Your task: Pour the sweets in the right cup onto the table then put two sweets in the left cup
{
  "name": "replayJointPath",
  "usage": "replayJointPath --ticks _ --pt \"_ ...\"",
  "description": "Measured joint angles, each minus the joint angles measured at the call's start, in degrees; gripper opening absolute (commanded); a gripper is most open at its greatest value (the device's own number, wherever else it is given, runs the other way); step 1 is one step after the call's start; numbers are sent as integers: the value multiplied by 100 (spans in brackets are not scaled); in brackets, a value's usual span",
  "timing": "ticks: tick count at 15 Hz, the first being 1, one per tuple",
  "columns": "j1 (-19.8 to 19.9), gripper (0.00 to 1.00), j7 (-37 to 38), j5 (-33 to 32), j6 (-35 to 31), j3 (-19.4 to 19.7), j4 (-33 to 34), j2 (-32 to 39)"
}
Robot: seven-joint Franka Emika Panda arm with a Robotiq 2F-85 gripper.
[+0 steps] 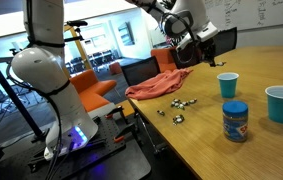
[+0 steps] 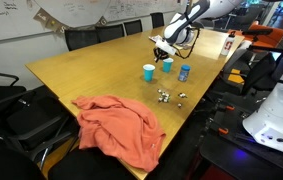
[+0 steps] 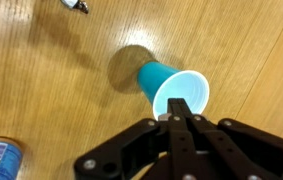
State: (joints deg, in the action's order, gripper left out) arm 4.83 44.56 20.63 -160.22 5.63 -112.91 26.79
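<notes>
Half done, seemingly: sweets (image 3: 76, 5) on table (image 3: 41, 90), eight o'clock from left cup (image 3: 176, 88). Holds gripper (image 3: 179, 110) jaws pressed together above its rim; risks clipping that rim on descent, toppling the light cup.

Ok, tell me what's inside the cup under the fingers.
Only bare pale inner wall shows inside the cup; nothing visible in it. The shut fingers cover the near part of its mouth, hiding whatever lies there.
</notes>
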Motion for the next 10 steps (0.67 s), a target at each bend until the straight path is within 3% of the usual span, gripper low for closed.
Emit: replayJointPath --ticks 3,4,6,10 --pt "-94 0 96 -23 119 84 520 459" --pt "-111 26 100 -23 164 102 675 600" --pt "-135 34 101 -23 225 111 939 833" --pt "-162 65 100 -23 276 105 1216 1010"
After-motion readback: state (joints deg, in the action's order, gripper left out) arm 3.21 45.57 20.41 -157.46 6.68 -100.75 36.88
